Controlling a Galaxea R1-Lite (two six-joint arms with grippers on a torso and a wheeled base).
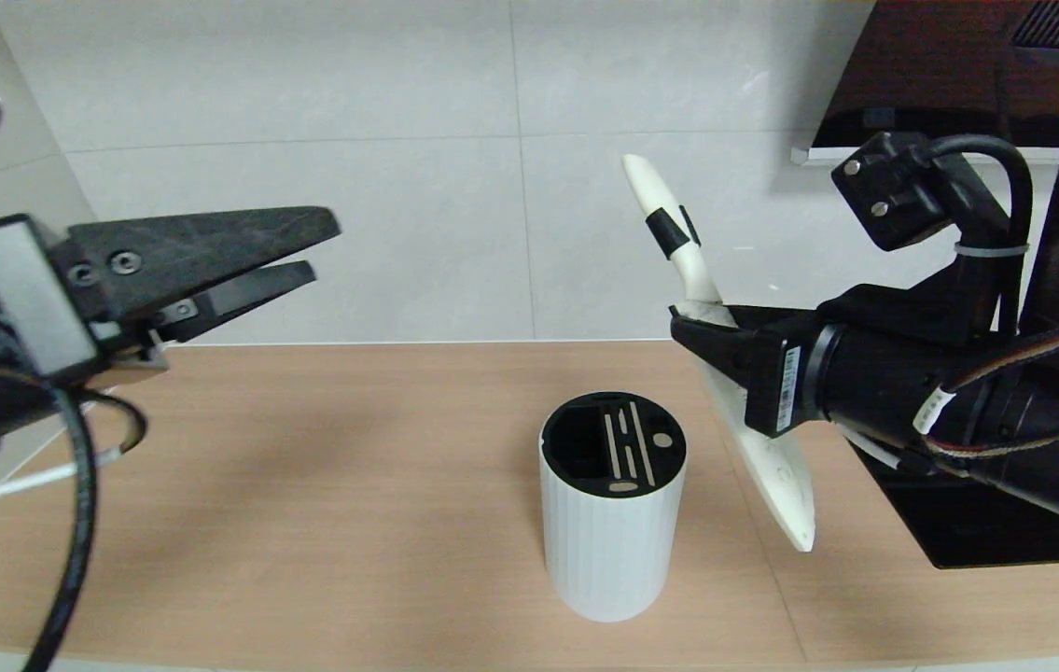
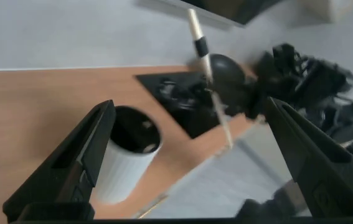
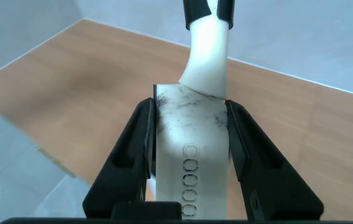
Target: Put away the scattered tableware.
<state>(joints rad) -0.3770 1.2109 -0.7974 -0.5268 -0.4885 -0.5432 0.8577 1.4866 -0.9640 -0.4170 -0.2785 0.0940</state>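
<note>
My right gripper point(image 1: 689, 329) is shut on a white knife point(image 1: 776, 467) and holds it in the air, right of a white cylindrical utensil holder point(image 1: 611, 532). The knife's handle, with a black band point(image 1: 674, 231), points up and back; its blade slants down toward the table. In the right wrist view the fingers point(image 3: 132, 155) clamp the scuffed blade point(image 3: 192, 143) from both sides. The holder stands upright on the wooden table point(image 1: 324, 485), and its black top has slots. My left gripper point(image 1: 324, 247) hovers open and holds nothing, raised at the left, well away from the holder point(image 2: 129, 162).
A black cooktop point(image 1: 968, 527) lies flush in the table at the right, under the right arm. A tiled wall point(image 1: 454, 187) runs behind the table. Bare wood spreads left of and in front of the holder.
</note>
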